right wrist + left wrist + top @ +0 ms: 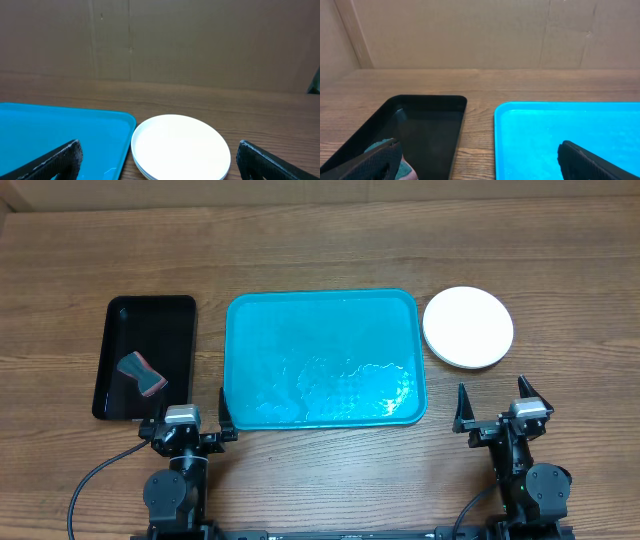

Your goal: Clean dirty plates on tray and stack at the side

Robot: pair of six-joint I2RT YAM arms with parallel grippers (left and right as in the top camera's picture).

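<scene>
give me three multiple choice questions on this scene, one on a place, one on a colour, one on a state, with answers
1. Where is the white plate?
A. on the table, right of the turquoise tray
B. inside that tray
C. leaning against the wall

2. What colour is the smaller tray holding the sponge?
A. yellow
B. black
C. white

3. How do the left end effector and the right end effector stand?
A. both shut on plates
B. left shut on the sponge
C. both open, holding nothing

Answers:
1 A, the plate lies on bare wood just past the tray's right rim.
2 B, its floor and rim are glossy black.
3 C, each pair of fingers stands wide apart with nothing between them.
</scene>
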